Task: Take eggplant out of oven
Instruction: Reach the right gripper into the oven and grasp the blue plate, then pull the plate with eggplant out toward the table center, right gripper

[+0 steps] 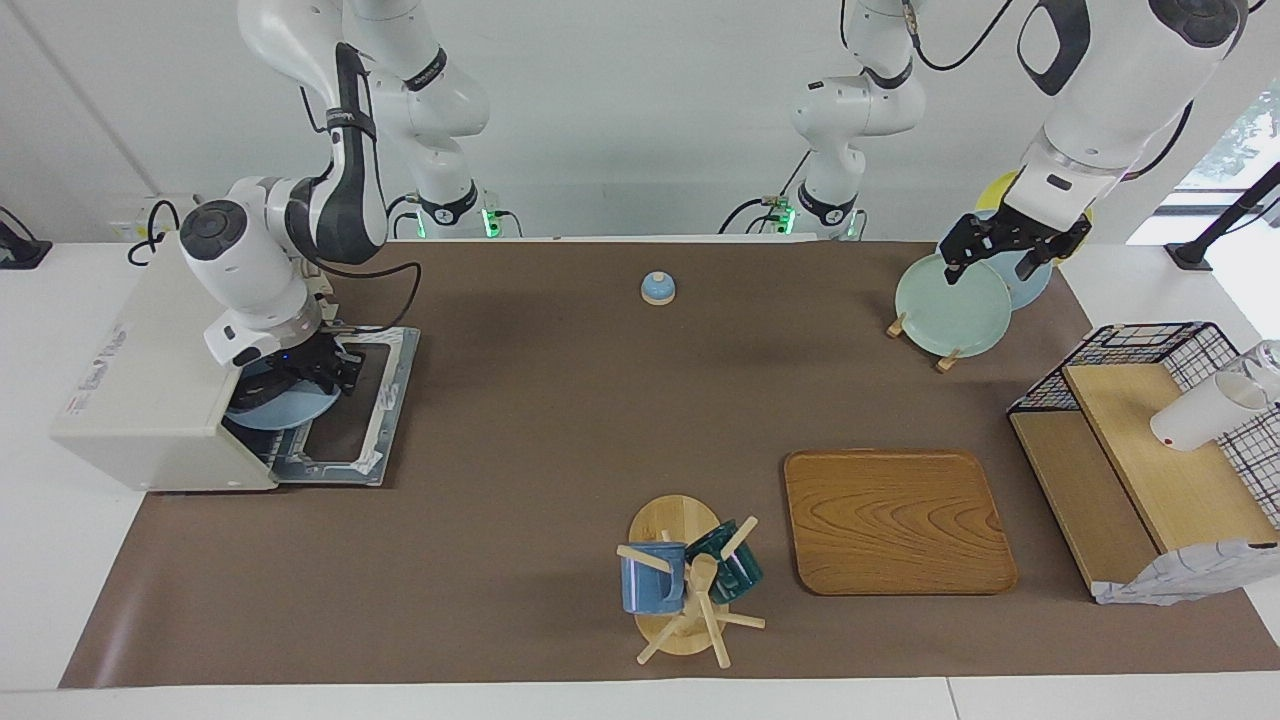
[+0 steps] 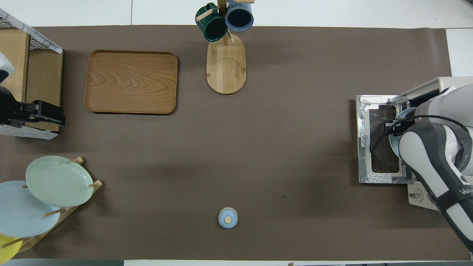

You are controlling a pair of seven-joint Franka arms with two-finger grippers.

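The cream-white oven (image 1: pixel 150 400) stands at the right arm's end of the table. Its glass door (image 1: pixel 350 420) lies open and flat on the mat, and also shows in the overhead view (image 2: pixel 380 147). A light blue plate (image 1: pixel 275 410) sticks half out of the oven's mouth. My right gripper (image 1: pixel 310 368) is low at the mouth, over the plate. In the overhead view the right arm covers most of the plate (image 2: pixel 393 142). The eggplant is hidden. My left gripper (image 1: pixel 1005 250) waits raised near the plate rack.
A plate rack holds a green plate (image 1: pixel 950 305), a blue one and a yellow one. A small blue bell (image 1: pixel 656 288) sits near the robots. A wooden tray (image 1: pixel 895 520), a mug tree (image 1: pixel 685 585) and a wire basket with wooden shelves (image 1: pixel 1150 450) are also on the table.
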